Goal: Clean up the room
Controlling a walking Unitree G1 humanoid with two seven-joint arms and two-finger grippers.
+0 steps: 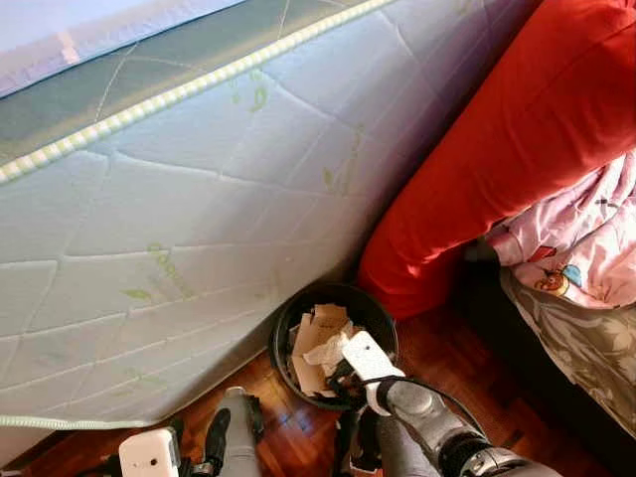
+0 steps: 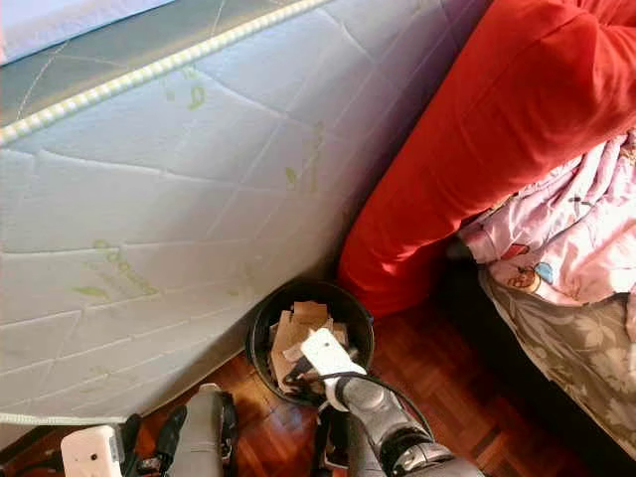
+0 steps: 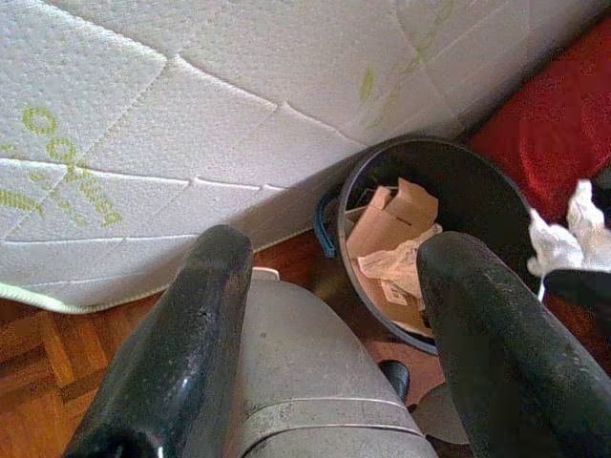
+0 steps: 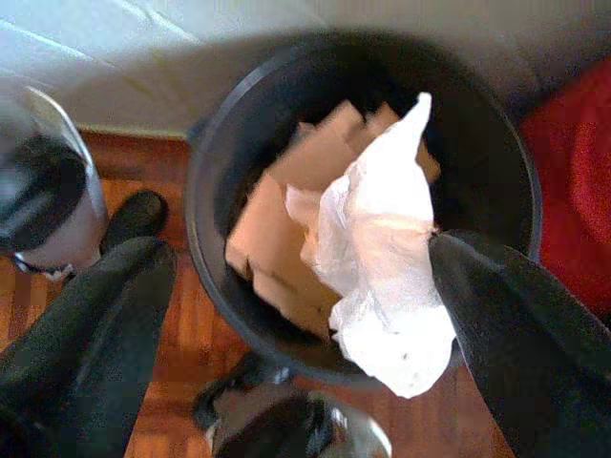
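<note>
While the tissue [image 4: 382,286] hangs over the bin [image 4: 496,162], it clings to one finger [image 4: 516,315] of the right gripper [image 4: 296,324]; jaws spread wide, released, nothing pinched between them. Bin is black, holds cardboard [image 4: 286,229] and paper scraps, stands on the wood floor [image 1: 447,358] tight against the tilted mattress [image 1: 199,219], with a red cushion [image 1: 497,149] just beside. Left gripper [image 3: 325,315] hovers low near the bin, jaws open, empty. Risk, as I judge it: the tissue sticks to the finger instead of dropping, so pulling the arm away could drag it past the rim onto the floor. A light tissue could also drift short of the bin.
</note>
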